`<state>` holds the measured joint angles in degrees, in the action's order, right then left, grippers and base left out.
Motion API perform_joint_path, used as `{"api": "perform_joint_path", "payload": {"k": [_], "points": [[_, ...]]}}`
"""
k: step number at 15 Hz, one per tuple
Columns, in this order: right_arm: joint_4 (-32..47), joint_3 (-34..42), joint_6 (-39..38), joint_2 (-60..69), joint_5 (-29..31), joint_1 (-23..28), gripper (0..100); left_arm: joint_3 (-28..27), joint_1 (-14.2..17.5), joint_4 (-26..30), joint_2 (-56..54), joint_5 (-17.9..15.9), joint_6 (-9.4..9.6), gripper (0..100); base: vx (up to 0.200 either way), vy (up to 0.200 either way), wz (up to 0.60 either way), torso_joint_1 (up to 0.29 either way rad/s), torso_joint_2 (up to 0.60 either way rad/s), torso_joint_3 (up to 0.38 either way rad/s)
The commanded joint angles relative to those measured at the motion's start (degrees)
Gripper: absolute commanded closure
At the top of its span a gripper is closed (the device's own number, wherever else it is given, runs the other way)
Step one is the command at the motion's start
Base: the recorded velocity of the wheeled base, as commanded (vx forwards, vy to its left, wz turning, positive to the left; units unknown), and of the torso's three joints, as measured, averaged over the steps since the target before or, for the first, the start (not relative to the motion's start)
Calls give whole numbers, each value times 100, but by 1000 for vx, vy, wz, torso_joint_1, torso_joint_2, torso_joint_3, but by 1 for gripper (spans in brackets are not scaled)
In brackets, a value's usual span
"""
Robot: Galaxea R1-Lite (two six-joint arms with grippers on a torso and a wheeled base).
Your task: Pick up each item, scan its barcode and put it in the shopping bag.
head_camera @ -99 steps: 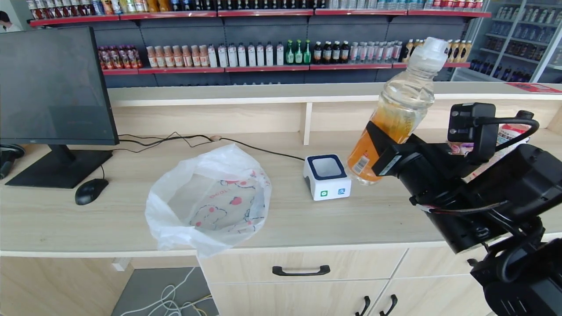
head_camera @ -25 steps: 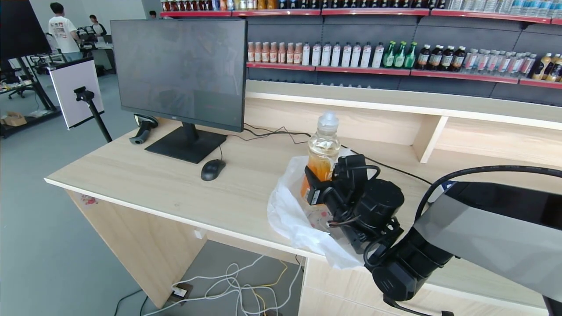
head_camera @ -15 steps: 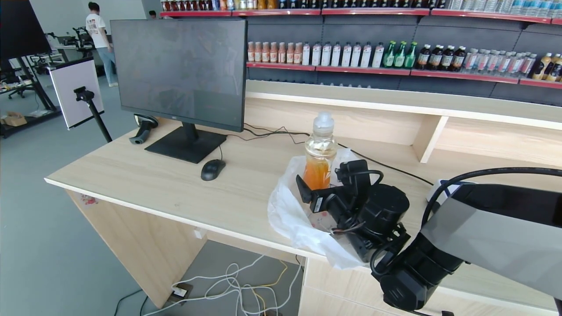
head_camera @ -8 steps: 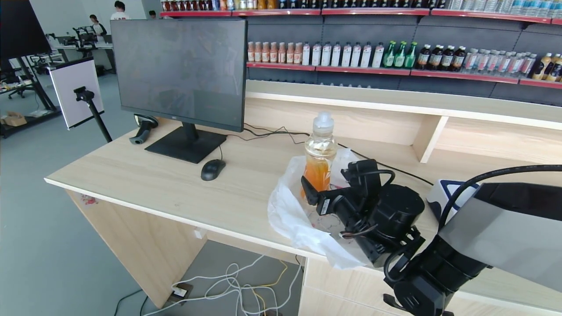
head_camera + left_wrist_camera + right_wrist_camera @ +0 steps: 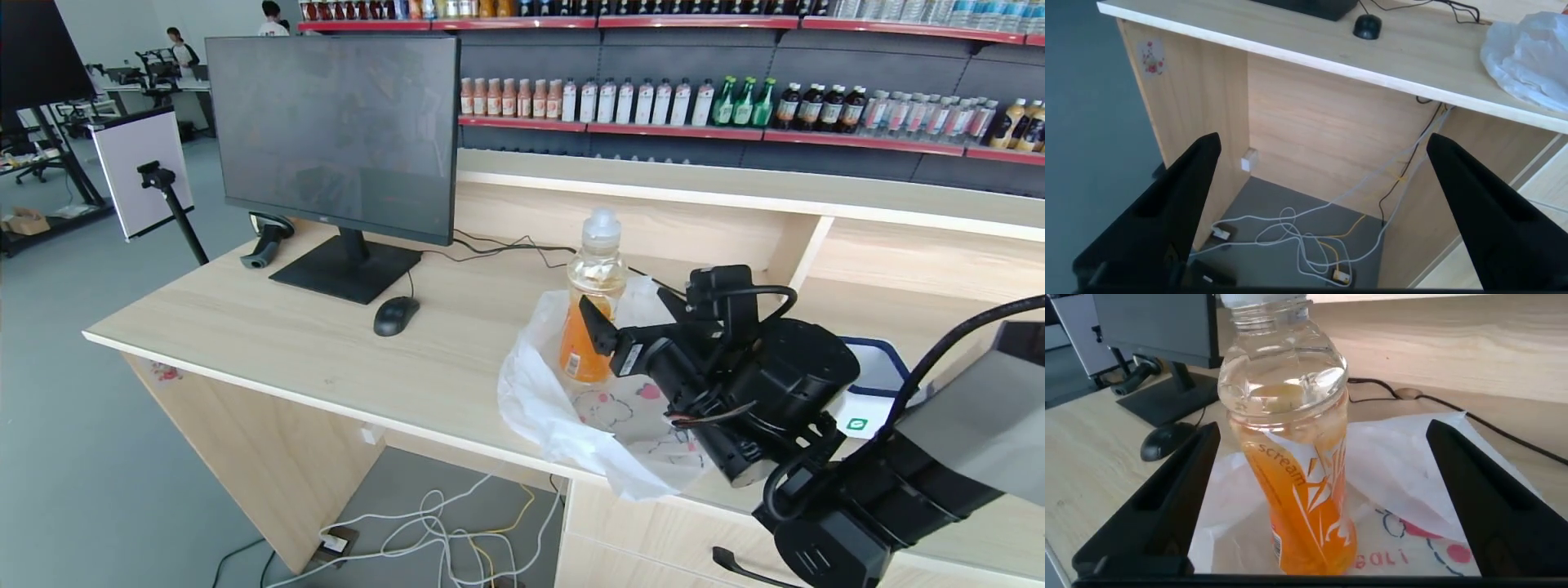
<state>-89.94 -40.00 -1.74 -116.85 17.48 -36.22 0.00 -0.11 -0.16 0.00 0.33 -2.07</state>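
Observation:
A clear bottle (image 5: 595, 273) of orange drink with a white cap stands upright inside the white plastic shopping bag (image 5: 549, 408) on the wooden counter. My right gripper (image 5: 637, 317) is open just to the right of the bottle. In the right wrist view the bottle (image 5: 1294, 465) stands free between the spread fingers (image 5: 1167, 510) of that gripper (image 5: 1323, 429), on the printed bag (image 5: 1413, 506). The white barcode scanner (image 5: 867, 392) sits behind my right arm. My left gripper (image 5: 1323, 139) hangs open and empty below the counter edge, facing the floor cables.
A monitor (image 5: 335, 131), a black mouse (image 5: 396, 314) and a handheld scanner (image 5: 263, 241) occupy the counter's left part. A cable runs behind the bag. A raised shelf with a divider (image 5: 788, 257) backs the counter. Drawers lie below.
The head camera has turned left since the earliest frame. My right gripper lowered the bottle into the bag, let go of it, then drew back to the right and slightly up.

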Motion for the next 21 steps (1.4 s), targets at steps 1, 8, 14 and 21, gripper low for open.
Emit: {"api": "perform_joint_path", "payload": {"k": [1, 8, 14, 21], "points": [[-6, 220, 7, 452, 1, 150, 0, 0, 2, -2, 0, 2, -4, 0, 0, 0, 0, 0, 0, 0], [-6, 677, -1, 936, -8, 853, 0, 0, 2, -2, 0, 2, 5, 0, 0, 0, -600, 6, 4, 3], [-6, 686, 51, 1138, -8, 818, 0, 0, 2, -2, 0, 2, 14, 0, 0, 0, -200, 0, 2, 1], [-6, 1205, 201, 1577, -8, 449, 0, 0, 11, -2, 0, 2, -4, 0, 0, -114, 0, -1, 2, 3]]}}
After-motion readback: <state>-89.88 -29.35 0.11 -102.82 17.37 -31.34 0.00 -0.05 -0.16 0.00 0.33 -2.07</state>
